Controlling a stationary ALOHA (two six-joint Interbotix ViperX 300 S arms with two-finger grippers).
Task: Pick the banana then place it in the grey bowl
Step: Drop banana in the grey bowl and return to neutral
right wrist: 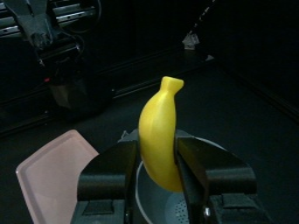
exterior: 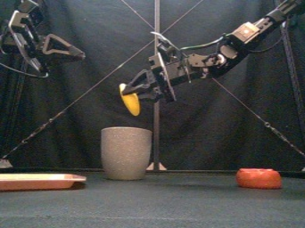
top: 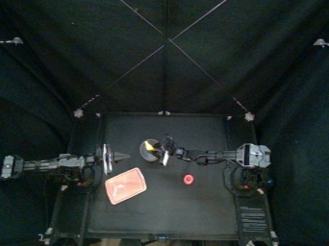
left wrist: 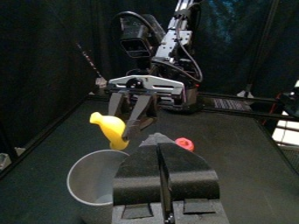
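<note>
Yellow banana (exterior: 130, 101), one, pinched in right tool (right wrist: 160, 164) above one grey bowl (exterior: 127, 153); left tool (left wrist: 165, 150) pressed together.

The top view looks down from high above, tilted toward the back curtain (top: 77, 58), so the surface (top: 193, 207) lies far below. The front view sits level at the surface's front edge, near the grey cup (exterior: 127, 153). The left wrist view looks over the left pincer (left wrist: 165, 150) toward the right arm (left wrist: 163, 44). The right wrist view rides close behind the banana (right wrist: 163, 140). Front and left wrist views share cup and banana (seen from different sides).
</note>
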